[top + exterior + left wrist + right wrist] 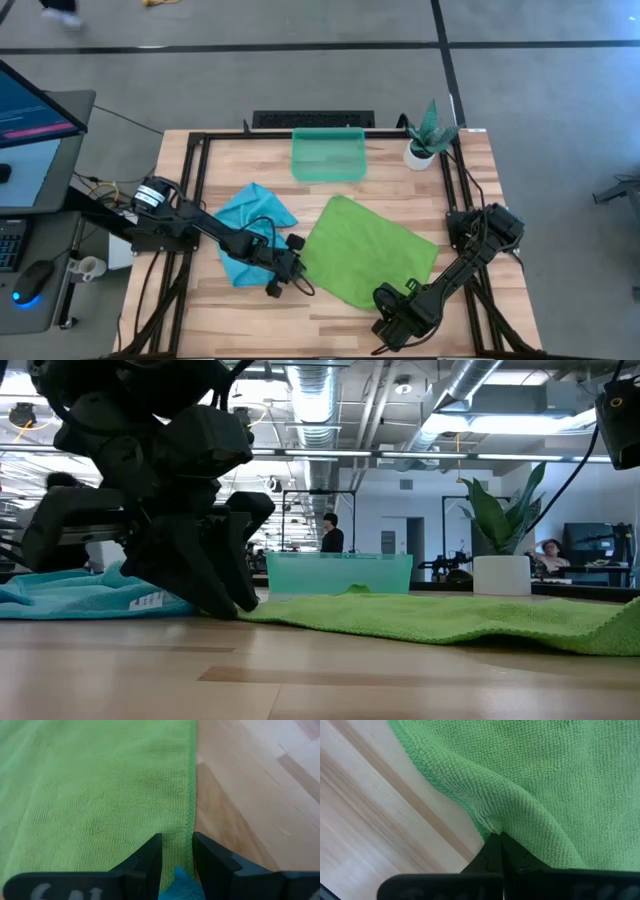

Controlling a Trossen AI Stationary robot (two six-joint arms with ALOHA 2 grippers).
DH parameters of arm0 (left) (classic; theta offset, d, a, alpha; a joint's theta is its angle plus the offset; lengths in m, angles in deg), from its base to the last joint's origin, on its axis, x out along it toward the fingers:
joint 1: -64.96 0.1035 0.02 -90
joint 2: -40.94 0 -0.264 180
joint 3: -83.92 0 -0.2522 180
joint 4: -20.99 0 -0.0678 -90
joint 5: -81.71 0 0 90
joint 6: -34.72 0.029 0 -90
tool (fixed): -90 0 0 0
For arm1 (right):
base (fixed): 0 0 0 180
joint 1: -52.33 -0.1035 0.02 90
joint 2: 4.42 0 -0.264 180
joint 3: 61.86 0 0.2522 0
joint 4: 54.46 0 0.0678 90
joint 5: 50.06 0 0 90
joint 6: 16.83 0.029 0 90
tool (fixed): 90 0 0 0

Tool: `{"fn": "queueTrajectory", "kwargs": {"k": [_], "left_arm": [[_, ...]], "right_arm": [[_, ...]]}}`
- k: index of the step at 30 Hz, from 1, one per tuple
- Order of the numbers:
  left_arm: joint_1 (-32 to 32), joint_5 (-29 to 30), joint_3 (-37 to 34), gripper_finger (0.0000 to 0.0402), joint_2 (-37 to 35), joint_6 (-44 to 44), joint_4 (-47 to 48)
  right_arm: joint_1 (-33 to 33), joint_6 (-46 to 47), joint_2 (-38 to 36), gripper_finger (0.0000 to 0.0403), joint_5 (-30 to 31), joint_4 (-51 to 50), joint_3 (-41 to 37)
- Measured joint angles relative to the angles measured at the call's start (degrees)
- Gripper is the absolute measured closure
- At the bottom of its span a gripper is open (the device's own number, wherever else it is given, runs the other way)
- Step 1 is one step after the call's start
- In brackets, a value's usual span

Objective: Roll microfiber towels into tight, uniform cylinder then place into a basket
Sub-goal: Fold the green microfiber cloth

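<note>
So the right pincer [496, 836] is pinched tight on the near edge of the big lime-green microfiber towel [366, 250], lifting a little fold of the hem off the light wooden worktop [330, 320]. The left pincer [177, 851] sits low at the left end of that same edge, its fingers partly spread with the stitched hem running between them; I'd say it's lined up on the edge, but I can't tell if it actually has a grip. A bit of the crumpled turquoise-blue microfiber towel [250, 235] peeks up right under it, and that cloth lies bunched just beside the green towel, under the left arm. Looks like the step in hand is getting hold of the green towel to start rolling, so next both pincers need to fold that edge over evenly and keep it tight. The translucent teal plastic basket [328, 155] waits beyond the green towel at the far side, near a small white pot with a green plant [424, 140]. The blue towel crowding the green one could get dragged into the roll.
</note>
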Motion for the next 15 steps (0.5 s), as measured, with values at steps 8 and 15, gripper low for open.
{"fn": "queueTrajectory", "kwargs": {"k": [8, 15], "left_arm": [[2.17, -0.94, -0.01, 0.0329, 0.13, -0.34, 0.28], [1.93, -2.76, -0.09, 0.0395, 0.17, 2.01, 0.55]], "right_arm": [[-0.11, -0.36, 0.0, 0.0399, 0.0, 0.4, 0.0], [-0.11, -2.04, 0.0, 0.04, -0.02, 4.08, 0.02]]}}
